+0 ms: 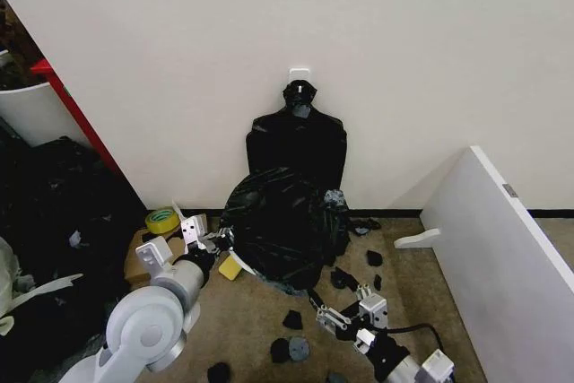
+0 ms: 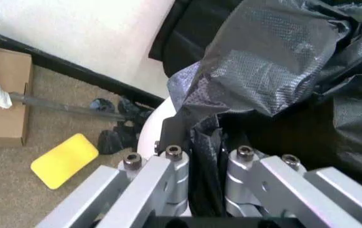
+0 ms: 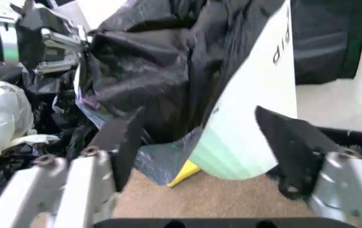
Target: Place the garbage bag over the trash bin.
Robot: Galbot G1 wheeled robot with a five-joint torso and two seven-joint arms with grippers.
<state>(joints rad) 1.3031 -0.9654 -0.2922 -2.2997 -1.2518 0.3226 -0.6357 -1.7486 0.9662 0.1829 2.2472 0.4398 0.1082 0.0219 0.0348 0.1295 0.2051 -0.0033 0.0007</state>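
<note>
1. The garbage bag (image 1: 282, 226) drapes over the trash bin (image 3: 254, 118), which stands against the wall.
2. The left gripper (image 2: 206, 156), at the bin's left side, pinches a bag fold.
3. The right gripper (image 1: 345, 311), released and wide, sits near the bin's front right.

In our head view the garbage bag (image 1: 282, 226) covers most of the trash bin. We lose our left gripper's (image 2: 207, 159) fingertips inside the bag's folds in the left wrist view.
</note>
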